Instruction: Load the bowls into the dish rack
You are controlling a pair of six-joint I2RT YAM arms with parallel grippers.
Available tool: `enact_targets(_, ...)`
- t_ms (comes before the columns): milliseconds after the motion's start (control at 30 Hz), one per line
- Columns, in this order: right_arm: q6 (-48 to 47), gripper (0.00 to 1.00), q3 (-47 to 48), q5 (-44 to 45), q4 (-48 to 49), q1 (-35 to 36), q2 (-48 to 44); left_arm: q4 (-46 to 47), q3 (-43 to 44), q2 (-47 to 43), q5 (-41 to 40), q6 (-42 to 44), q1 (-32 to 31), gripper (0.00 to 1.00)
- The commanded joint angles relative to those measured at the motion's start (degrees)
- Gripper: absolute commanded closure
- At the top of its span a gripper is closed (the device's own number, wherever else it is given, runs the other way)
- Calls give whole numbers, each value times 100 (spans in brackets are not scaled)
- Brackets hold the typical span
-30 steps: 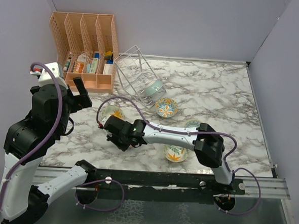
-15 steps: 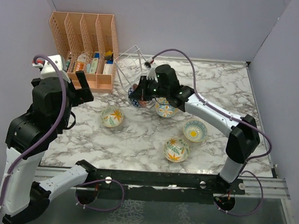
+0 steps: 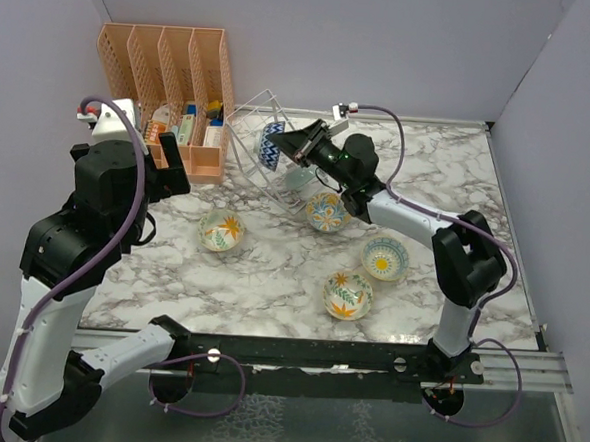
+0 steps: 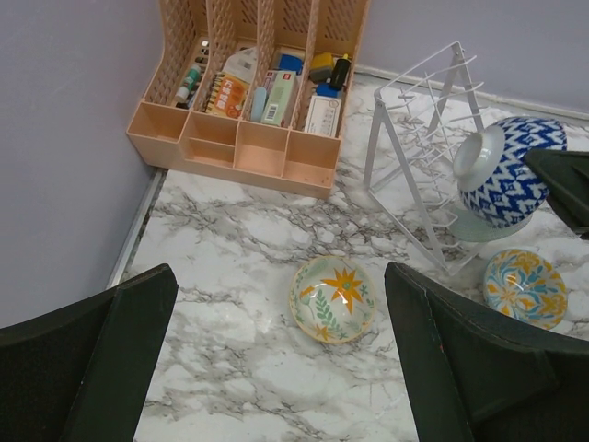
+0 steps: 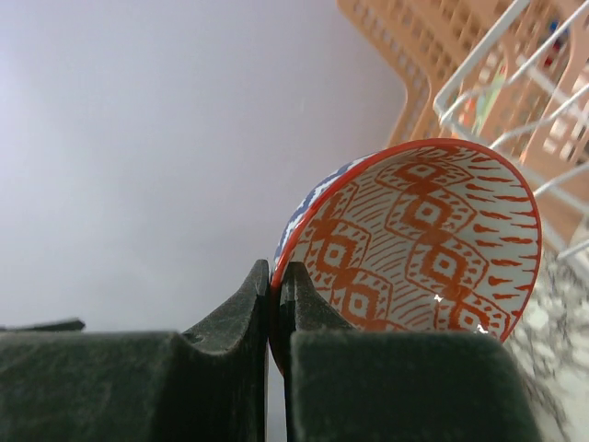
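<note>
With right gripper (image 5: 276, 276), pinches rim of red-patterned bowl (image 5: 419, 244) at dish rack (image 4: 409, 152), upper centre of overhead view; holds it on edge, foot leftward. Hides most of teal bowl (image 4: 479, 227).

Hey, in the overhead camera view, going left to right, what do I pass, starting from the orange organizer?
The orange organizer → orange-star bowl → blue-patterned bowl → blue-and-orange flower bowl → orange-leaf bowl → yellow-sun bowl.

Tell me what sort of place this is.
Probably a robot test cell mocked up as a kitchen counter: marble-patterned table boxed in by plain walls, a wire dish rack, and loose bowls.
</note>
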Motion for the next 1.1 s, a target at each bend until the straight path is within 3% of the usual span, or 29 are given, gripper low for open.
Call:
enact_targets(0, 853, 99, -223, 1411, 1977, -115, 202, 94, 154, 81, 105, 181, -23, 1)
enact_targets(400, 1777, 99, -237, 2490, 3544, -159, 1224, 223, 9, 226, 344, 311, -23, 1)
enact_targets(600, 1851, 99, -498, 2928, 3561, -160, 1161, 254, -28, 250, 392, 336, -32, 1)
enact_targets(1067, 2350, 99, -1144, 2854, 3798, -159, 1163, 320, -145, 285, 455, 325, -79, 1)
